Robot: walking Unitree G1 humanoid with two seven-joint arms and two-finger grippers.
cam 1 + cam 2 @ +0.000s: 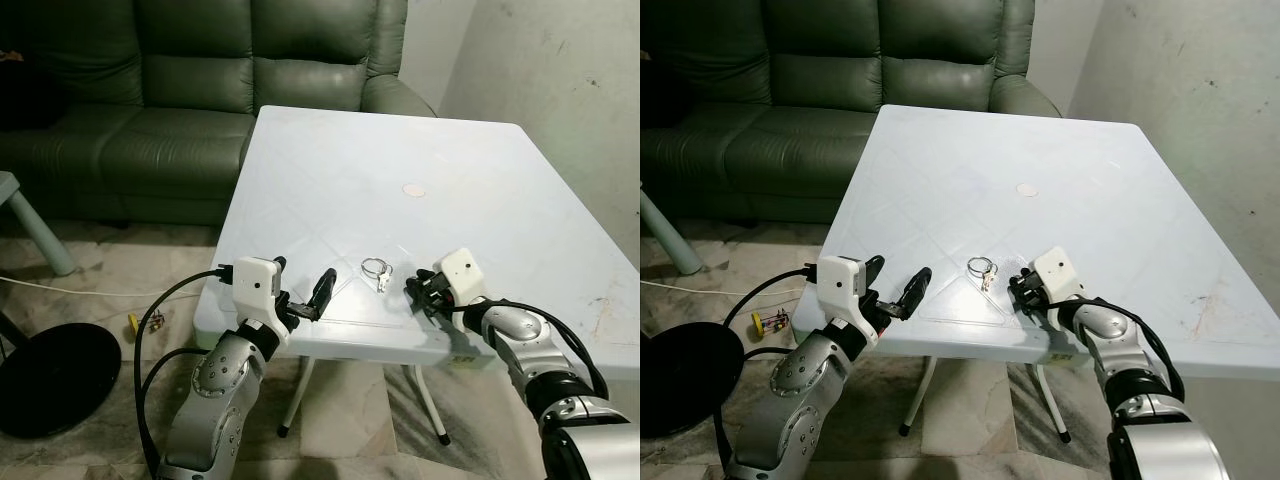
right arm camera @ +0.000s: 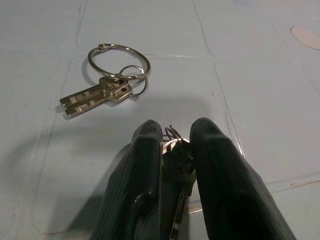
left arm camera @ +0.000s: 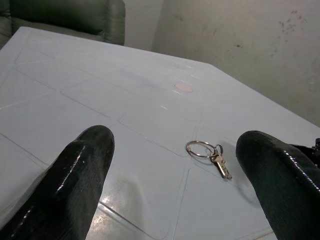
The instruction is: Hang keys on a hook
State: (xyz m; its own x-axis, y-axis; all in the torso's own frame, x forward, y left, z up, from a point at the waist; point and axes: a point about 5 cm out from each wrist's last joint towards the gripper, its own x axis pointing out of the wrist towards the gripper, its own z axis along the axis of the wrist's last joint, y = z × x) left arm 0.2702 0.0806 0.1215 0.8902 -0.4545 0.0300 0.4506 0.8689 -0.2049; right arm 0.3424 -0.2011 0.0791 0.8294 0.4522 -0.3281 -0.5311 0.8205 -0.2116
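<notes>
My right tool (image 2: 172, 150) is pinching a small bunch of keys (image 2: 176, 156) between its two fingers, low over the near edge of the white tabletop (image 1: 420, 130), so they stay put for carrying to a hook. A second key set on a ring (image 2: 107, 82) lies flat on the tabletop just ahead, apart from both tools. My left tool (image 1: 305, 298) hovers at the near edge, spread wide, aimed toward that ring.

I count two sets of keys: one key ring (image 2: 118, 64) lying just ahead of my right gripper (image 2: 172, 137), one small bunch (image 2: 176, 156) pinched between its two fingers. One white table (image 1: 330, 180), one green sofa (image 1: 180, 90).
</notes>
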